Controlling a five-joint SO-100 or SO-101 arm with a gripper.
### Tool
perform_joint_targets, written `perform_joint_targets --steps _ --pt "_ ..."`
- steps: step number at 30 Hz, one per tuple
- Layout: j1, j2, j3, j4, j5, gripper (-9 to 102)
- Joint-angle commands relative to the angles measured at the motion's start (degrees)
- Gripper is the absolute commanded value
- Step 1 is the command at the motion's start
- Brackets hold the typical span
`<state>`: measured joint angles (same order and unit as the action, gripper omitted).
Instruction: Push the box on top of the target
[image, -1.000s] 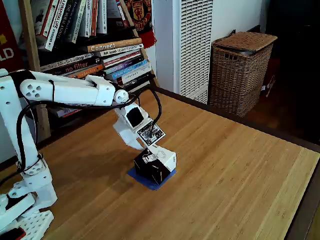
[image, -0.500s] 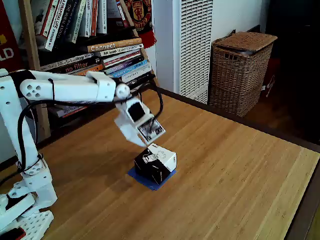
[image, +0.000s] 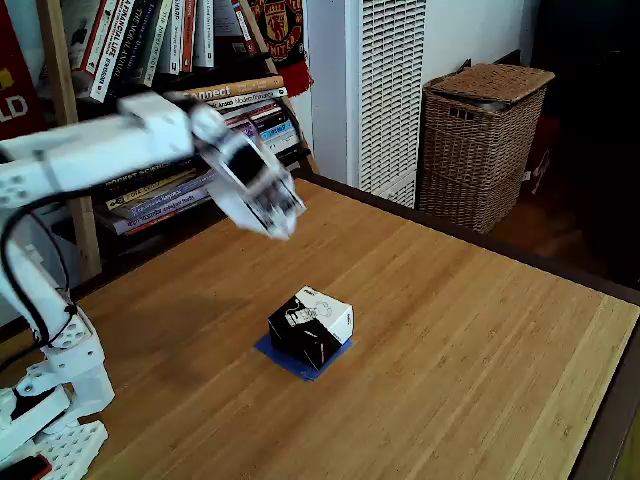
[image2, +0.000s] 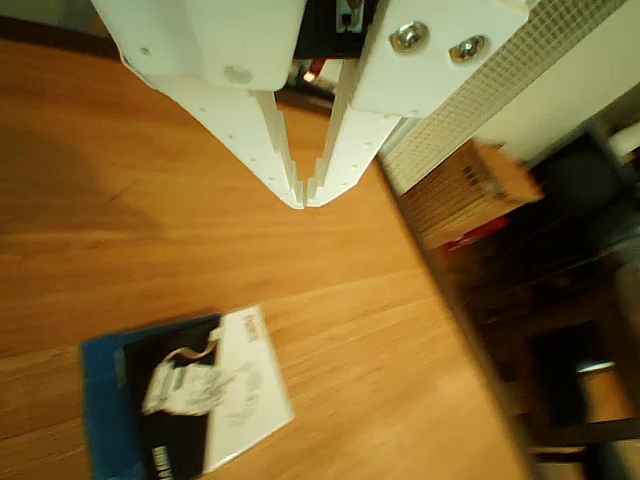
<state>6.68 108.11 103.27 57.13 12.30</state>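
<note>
1. Since a second ago the arm has lifted up and back toward the bookshelf; the pincer, then low against the box, now hangs well above and behind it, tips pressed together, pinching nothing.
2. Box has not shifted. It sits on the worktop over the target, with blue tape showing along its near edges in the fixed view and along the left side in the other view.
3. Look: small cube, black and white sides, white top with printed black-and-white graphics; corners crisp, no dents seen.
4. Handling, judged: light cardboard, stiff enough to slide when nudged, likely to tip or twist if struck high or off-centre. Best contact is low on a flat side face, closed pincer as a pusher.
5. Placement looks near done; slight offset toward the far right.
</note>
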Motion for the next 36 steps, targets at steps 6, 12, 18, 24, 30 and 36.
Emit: perform_joint_targets --steps 6,12,18,24,30,36 --pt "0.7 16.3 1.1 5.1 -1.5 0" --pt "0.4 29.1 10.6 6.6 -3.1 0" --pt "-0.4 40.2 20.8 4.9 -7.0 0" --pt "-0.2 46.1 26.5 4.2 -9.1 0" --pt "-0.2 53.8 32.9 3.7 -12.3 0" --pt "1.8 63.9 40.5 5.4 -15.5 0"
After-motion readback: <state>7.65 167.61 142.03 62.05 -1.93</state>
